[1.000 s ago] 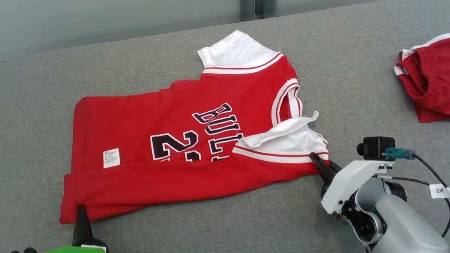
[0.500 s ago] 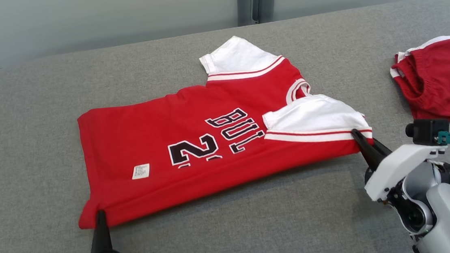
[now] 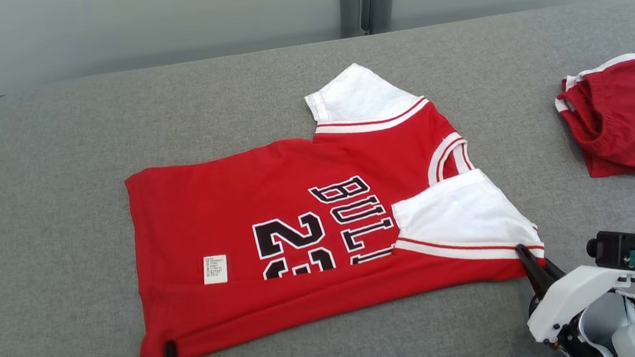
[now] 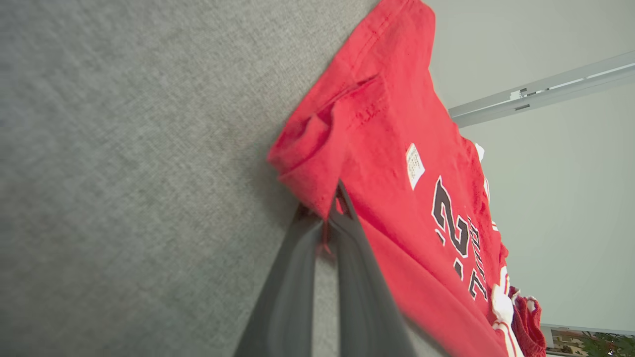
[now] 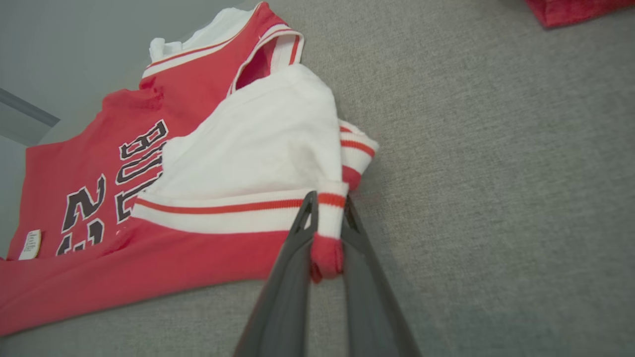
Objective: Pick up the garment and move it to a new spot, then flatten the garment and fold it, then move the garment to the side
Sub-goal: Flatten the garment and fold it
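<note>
Head view, entry one: red jersey (image 3: 300,243) with white sleeves, lying flat in the middle of the bench (image 3: 63,166), collar toward the robot's right, hem toward its left. The near long side is turned over onto the front, covering the lower part of the black print. The near sleeve (image 3: 458,212) is laid on top, and a white care label (image 3: 215,268) is exposed. Entry two: left hand (image 3: 168,348), clamped on the near hem corner. Entry three: right hand (image 3: 525,251), clamped on the near shoulder corner. Entry four: a second red piece, apparently shorts (image 3: 622,117), well apart at the right end of the bench. Step in hand, by judgement: the fold, first lengthwise turn made, with both ends of the folded edge held. The next move likely calls for both hands to open and release the edge. They would need to let go evenly so the turned layer does not spring back or skew. View notes: the head view gives the whole outline, the far sleeve and the shorts. The left wrist view shows doubled hem layers bunched at the pinch. The right wrist view shows the striped shoulder edge nipped between the fingers, with a red tuft poking out below.
</note>
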### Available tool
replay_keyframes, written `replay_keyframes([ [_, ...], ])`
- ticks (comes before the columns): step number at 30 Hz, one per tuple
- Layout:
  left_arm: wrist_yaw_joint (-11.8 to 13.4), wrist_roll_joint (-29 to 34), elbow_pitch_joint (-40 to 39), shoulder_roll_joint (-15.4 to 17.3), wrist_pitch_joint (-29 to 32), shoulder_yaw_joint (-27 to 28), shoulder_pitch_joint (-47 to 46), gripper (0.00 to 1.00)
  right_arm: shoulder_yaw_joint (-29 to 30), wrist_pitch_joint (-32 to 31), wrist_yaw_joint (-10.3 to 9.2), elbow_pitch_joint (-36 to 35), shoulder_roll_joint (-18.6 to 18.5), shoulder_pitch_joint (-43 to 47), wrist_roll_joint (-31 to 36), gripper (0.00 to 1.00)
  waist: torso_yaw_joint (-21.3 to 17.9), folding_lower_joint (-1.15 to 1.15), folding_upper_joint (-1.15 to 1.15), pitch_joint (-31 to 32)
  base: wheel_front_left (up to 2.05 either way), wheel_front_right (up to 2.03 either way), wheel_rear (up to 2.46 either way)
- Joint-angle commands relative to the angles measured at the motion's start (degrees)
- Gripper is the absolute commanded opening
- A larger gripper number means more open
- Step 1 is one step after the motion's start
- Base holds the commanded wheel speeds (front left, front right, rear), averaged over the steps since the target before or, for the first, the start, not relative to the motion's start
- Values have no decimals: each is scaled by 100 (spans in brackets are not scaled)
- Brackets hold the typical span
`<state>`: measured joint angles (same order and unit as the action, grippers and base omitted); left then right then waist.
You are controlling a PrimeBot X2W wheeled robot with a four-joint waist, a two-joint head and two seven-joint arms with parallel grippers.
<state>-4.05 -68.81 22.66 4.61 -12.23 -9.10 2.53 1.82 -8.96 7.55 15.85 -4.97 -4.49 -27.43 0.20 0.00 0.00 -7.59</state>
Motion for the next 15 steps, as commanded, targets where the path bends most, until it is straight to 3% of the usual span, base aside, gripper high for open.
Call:
replay_keyframes([
  [1, -47, 44, 122, 33, -62, 26, 114, 0, 104, 69, -13, 79, 9, 158, 96, 0, 18, 0, 0, 36, 0, 0, 0],
  [15, -6, 428, 27, 229, -92, -200, 441, 0, 232, 61, -13, 165, 133, 511, 204, 0, -63, 0, 0, 256, 0, 0, 0],
])
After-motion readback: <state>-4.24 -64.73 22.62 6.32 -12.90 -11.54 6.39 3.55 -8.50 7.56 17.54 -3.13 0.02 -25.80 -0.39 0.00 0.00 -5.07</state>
